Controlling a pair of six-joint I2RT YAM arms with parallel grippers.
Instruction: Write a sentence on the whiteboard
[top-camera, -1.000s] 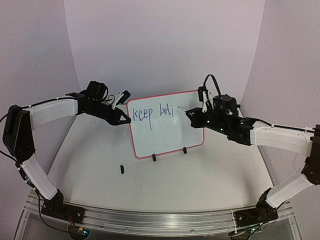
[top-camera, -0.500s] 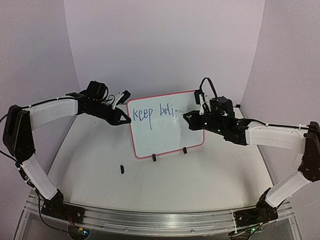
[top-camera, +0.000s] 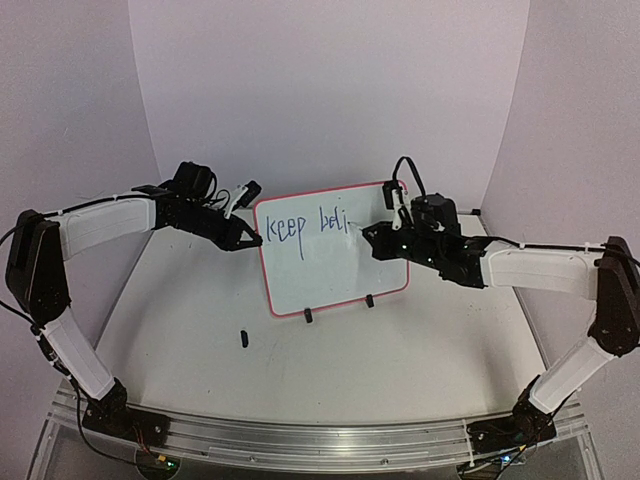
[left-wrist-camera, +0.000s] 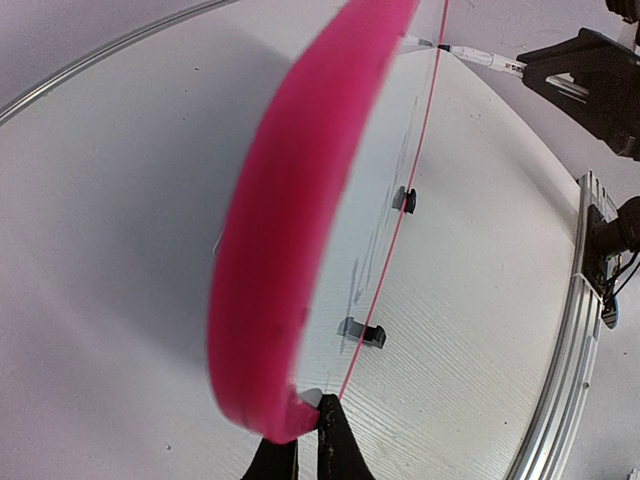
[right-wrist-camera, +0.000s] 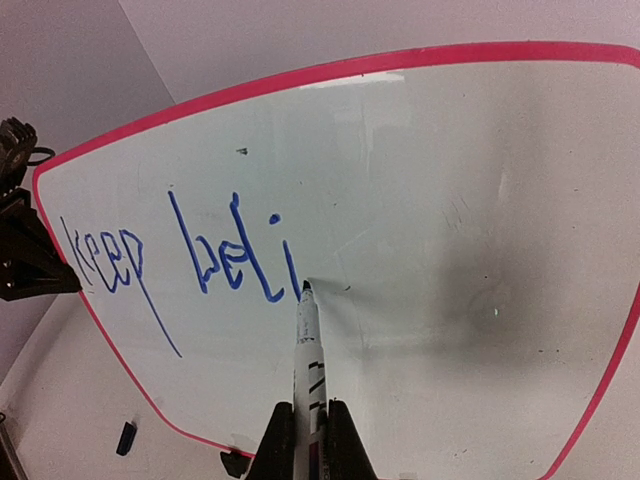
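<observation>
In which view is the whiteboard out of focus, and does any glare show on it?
Left wrist: the whiteboard is blurred at its near red edge, and the rail bends from lens distortion. Right wrist: the sentence and the marker are sharp; a faint pale glare lies under the top border. Top external: even light, soft detail.

Left wrist view: the whiteboard (left-wrist-camera: 290, 230) is so close that its red border blurs into a thick pink band, cut off at the top edge, and its face is too edge-on to read. Only the fingertips of the left gripper (left-wrist-camera: 303, 447) show, cropped at the bottom. Right wrist view: the board's right corners run out of frame, and the marker (right-wrist-camera: 308, 345) barrel disappears between the right gripper (right-wrist-camera: 308, 440) fingers. Top view: the sentence (top-camera: 284, 230)'s last strokes and a small black object (top-camera: 243, 338) on the table (top-camera: 420, 340) are too small to make out
</observation>
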